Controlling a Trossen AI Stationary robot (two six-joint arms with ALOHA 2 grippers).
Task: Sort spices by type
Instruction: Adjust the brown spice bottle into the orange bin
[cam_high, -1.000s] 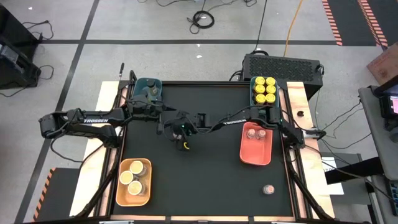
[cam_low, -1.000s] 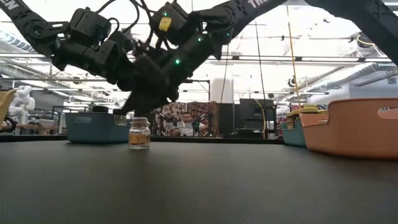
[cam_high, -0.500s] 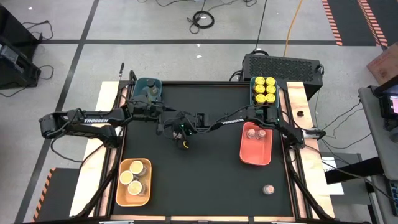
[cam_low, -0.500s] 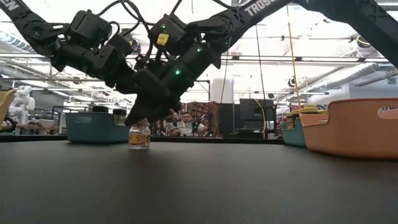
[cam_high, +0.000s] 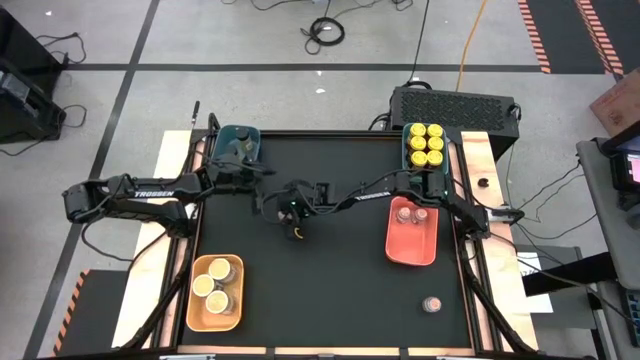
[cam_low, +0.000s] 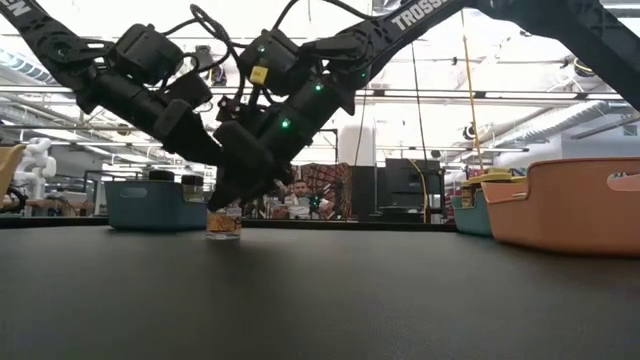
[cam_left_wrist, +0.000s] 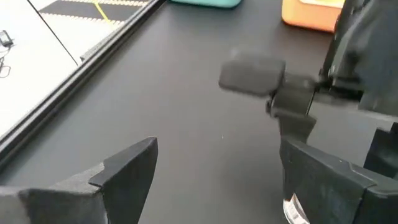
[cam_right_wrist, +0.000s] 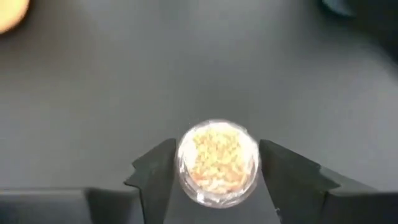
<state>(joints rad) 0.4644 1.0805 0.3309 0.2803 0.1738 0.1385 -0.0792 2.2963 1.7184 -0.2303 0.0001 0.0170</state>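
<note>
Even, bright light fills the high view; the black table (cam_high: 340, 290) shows no glare and only faint shadows. In the low view, ceiling lamps and windows at 12 o'clock blaze white, turning the arms into dark silhouettes; the near table is soft, the room behind hazy. The left wrist view is mostly clear, only the other arm at right blurred. In the right wrist view the jar (cam_right_wrist: 217, 162) gleams bright, corners at 11 and 1 o'clock smeared
</note>
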